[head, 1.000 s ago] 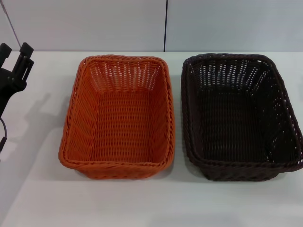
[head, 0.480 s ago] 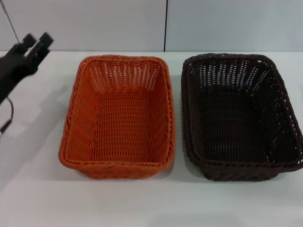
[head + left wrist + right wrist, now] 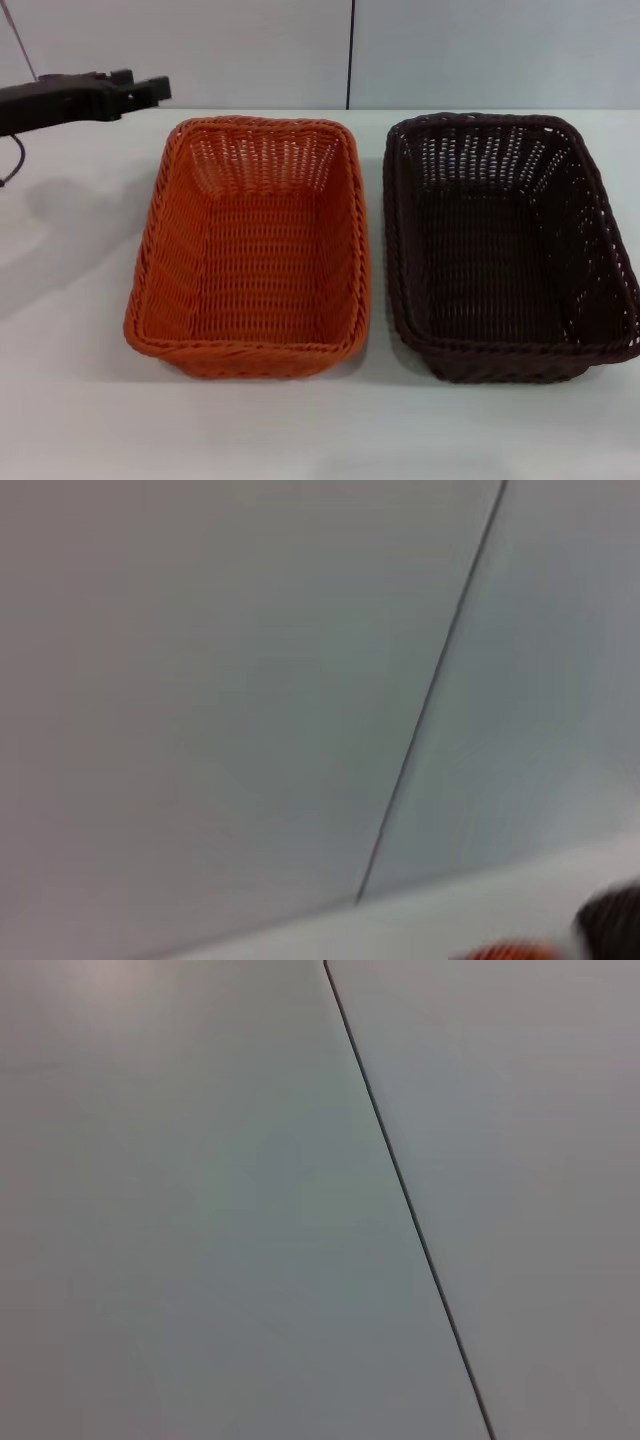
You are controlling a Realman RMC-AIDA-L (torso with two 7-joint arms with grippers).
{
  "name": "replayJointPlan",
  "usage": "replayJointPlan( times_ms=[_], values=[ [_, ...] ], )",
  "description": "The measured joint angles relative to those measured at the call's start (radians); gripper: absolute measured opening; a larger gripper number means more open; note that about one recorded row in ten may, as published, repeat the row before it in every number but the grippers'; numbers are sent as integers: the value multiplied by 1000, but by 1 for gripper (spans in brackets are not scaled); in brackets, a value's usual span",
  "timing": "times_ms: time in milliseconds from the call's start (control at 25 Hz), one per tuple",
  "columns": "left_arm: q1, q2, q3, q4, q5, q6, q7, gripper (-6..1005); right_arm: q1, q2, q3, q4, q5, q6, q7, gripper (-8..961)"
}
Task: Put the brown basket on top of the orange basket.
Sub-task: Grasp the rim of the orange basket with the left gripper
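Hovering at the frame's upper left, the left claw (image 3: 150, 90), grip state unclear, has the brown basket (image 3: 505, 250) far right beyond the orange basket (image 3: 255, 250).

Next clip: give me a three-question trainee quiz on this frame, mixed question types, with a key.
1. True or false: the brown basket already sits on top of the orange basket.
2. Which gripper shows in the head view?
A. left gripper
B. right gripper
C. both
3. Fill in: the two baskets stand side by side on the white ____.

Key:
1. False; the two baskets stand apart, the brown one on the robot's right.
2. A; it hovers above the table beyond the orange basket's far left corner, touching nothing.
3. table
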Motion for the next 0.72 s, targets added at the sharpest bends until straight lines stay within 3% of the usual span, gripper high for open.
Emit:
replayJointPlan(
  times_ms=[40,80,200,240,360,480,720],
  values=[
    [0,0,0,0,0,0,0,601,-2,0,1,0,0,0,0,571],
    [-29,-23,-42,102,261,35,-178,601,-5,-1,4,0,1,0,0,571],
    [-29,-23,-42,102,261,35,-178,601,-15,-1,11,0,1,0,0,571],
    [-119,-86,-147,235,645,203,-415,601,-18,-1,15,0,2,2,0,571],
    [-157,-102,-174,257,739,271,-467,601,-26,-2,34,0,2,11,0,569],
    [-208,-137,-184,281,893,371,-554,600,-36,-3,58,-1,2,14,0,570],
    [-211,-187,-175,320,999,408,-602,600,-41,-5,78,-4,2,19,0,571]
  ],
)
